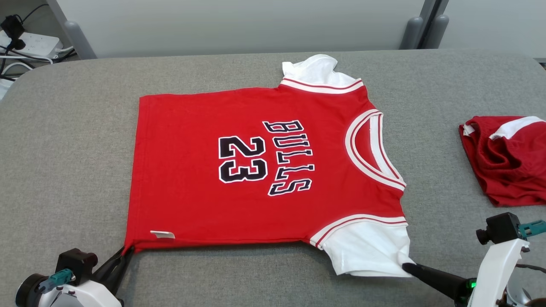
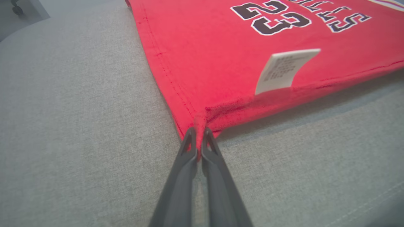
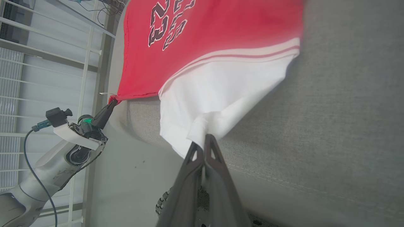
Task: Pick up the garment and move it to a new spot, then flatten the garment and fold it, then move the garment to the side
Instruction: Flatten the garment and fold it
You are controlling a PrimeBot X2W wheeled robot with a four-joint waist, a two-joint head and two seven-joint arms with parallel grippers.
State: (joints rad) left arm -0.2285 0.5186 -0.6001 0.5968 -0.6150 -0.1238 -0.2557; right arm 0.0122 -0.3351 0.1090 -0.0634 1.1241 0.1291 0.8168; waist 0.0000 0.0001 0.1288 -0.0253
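The red shirt [image 1: 256, 170] lies spread front-up across the middle of the bench [image 1: 64, 149], its hem toward the bench's left end and its collar toward the right end. Both hands are pressed together on cloth. The left hand [image 1: 123, 256] pinches the hem corner by the bench's near edge, and the right hand [image 1: 407, 267] pinches the rim of the near white sleeve [image 1: 367, 247]. That near side looks raised a little off the bench, with a shadow under it, so I'd say the flattening is in hand. To do it well, I'd keep the two hands level with each other and draw the cloth evenly toward the bench's near edge. The edge between them should stay just taut, so the body does not ripple. Then both should come down together and let go only once the cloth rests on the bench. The far sleeve [image 1: 315, 70], toward the bench's back edge, sits bunched and will likely want smoothing before any fold. Counting: one spread shirt with two white sleeves and one white label [image 1: 162, 234] near the hem. There is also one crumpled red-and-white bundle [image 1: 507, 157] at the bench's right end, well apart from the shirt. Two hands, each holding one point of the cloth.
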